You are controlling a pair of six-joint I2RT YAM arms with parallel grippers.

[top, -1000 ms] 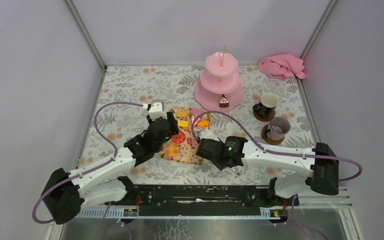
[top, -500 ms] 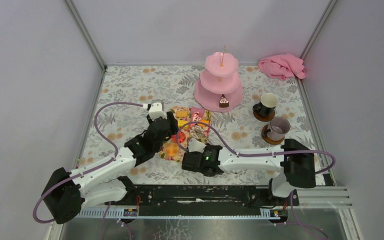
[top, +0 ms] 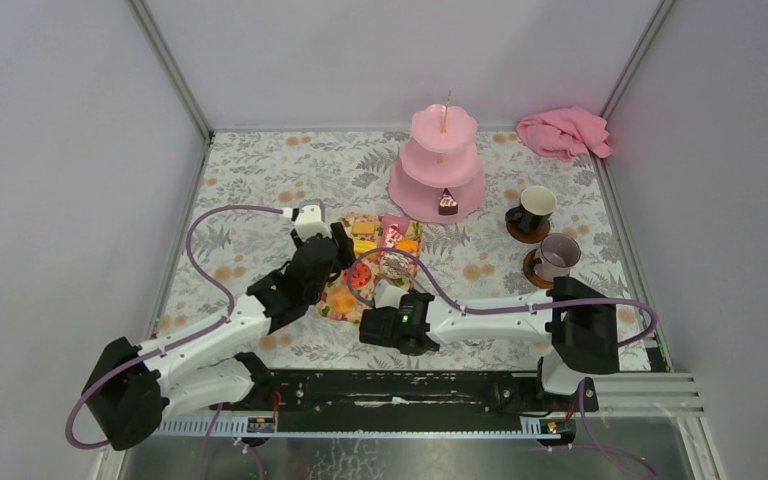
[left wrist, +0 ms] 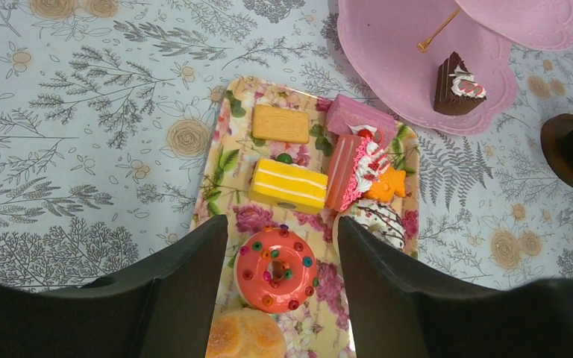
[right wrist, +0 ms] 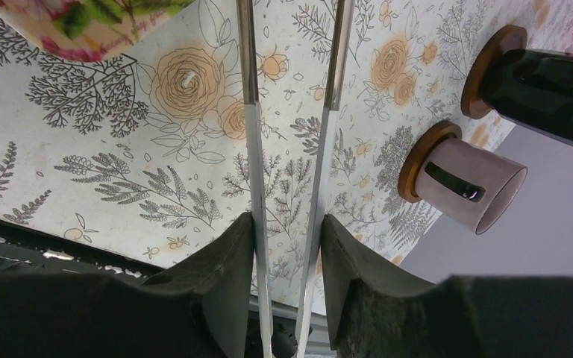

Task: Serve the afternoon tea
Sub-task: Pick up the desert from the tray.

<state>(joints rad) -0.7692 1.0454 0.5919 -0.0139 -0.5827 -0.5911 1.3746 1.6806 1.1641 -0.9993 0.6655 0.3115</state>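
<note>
Flanking red ring cake (left wrist: 276,268): left jaws, parted

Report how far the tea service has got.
Done: one chocolate slice sits on the bottom tier of the pink stand. In hand: the left gripper hangs open over the red doughnut; the right gripper clamps metal tongs. Left: the other cakes lie on the floral tray.
</note>
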